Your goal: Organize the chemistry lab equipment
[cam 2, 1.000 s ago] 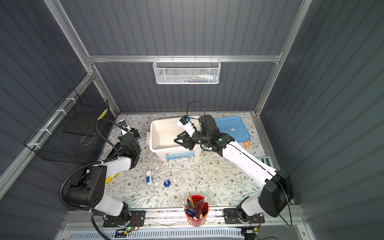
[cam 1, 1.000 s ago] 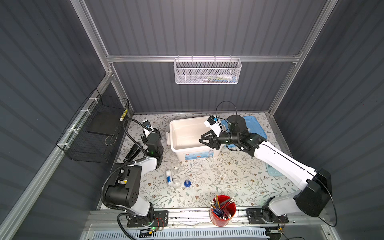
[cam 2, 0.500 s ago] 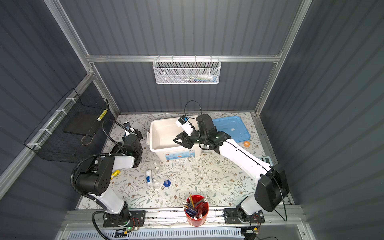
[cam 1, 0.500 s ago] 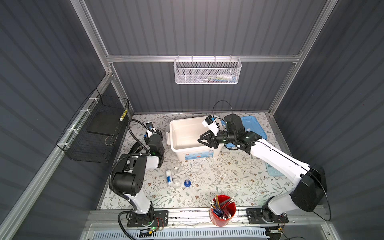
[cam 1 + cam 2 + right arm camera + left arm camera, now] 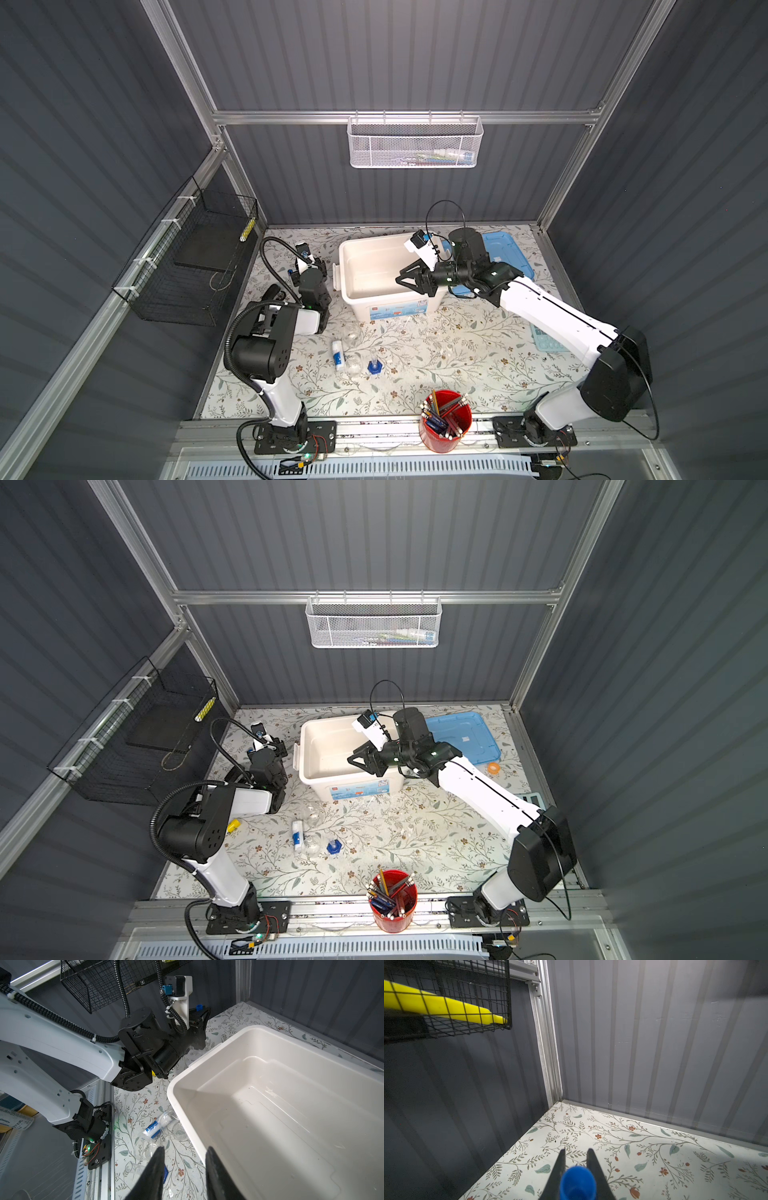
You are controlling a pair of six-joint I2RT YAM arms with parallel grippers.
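Left gripper [image 5: 576,1151] is clamped on a blue-capped tube [image 5: 577,1182] (right gripper [image 5: 185,1149]: part-open, empty); transfer into the bin [image 5: 291,1051] is judged next.

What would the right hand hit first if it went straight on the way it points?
The right hand would likely meet the inside of the white bin, floor or wall; depth unclear.

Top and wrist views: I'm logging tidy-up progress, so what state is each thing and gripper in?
White plastic bin: lid off, looks empty.
Blue plastic lid: flat on the floral table, off the bin.
Left gripper: jaws shut on a thin blue-capped tube.
Right gripper: jaws open, empty, over the bin.
Clear measuring cylinder with blue hexagonal foot: on the table, outside the bin.
Red cup of pencils: upright.
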